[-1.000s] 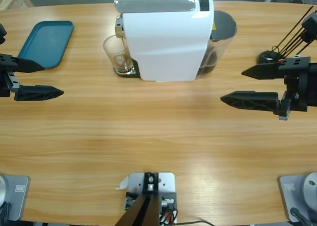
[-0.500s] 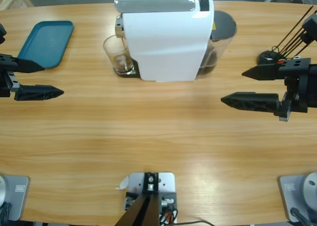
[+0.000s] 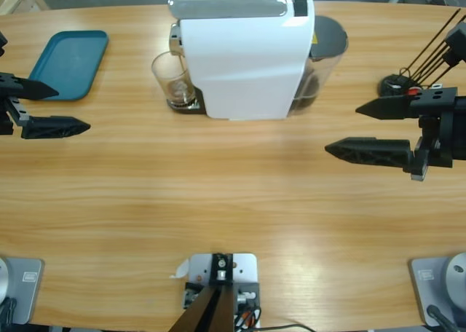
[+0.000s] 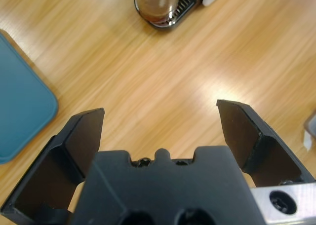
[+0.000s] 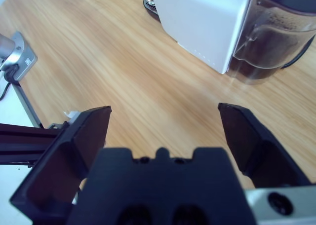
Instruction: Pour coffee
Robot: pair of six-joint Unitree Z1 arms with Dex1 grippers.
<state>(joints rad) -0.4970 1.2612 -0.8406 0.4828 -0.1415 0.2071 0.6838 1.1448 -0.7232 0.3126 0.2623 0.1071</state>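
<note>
A clear glass tumbler (image 3: 172,80) stands on the drip tray under the spout of the white coffee machine (image 3: 244,59). In the left wrist view the glass (image 4: 157,0) holds a shallow brown pool of coffee (image 4: 159,17) at its base. My left gripper (image 3: 73,108) hovers open at the table's left edge, well short of the glass, its empty jaws (image 4: 160,111) pointing toward it. At the right side my right gripper (image 3: 341,128) is open and empty, facing the machine (image 5: 202,18) from a distance.
A teal tray (image 3: 68,62) lies at the far left, also beside the left jaw (image 4: 19,101). The machine's smoky grey tank (image 3: 325,52) sits on its right end (image 5: 274,35). A black base with thin rods (image 3: 399,81) stands far right. Bare wood lies between the grippers.
The left gripper has shifted slightly toward the far side and the left edge. The right gripper, glass and machine have not moved.
</note>
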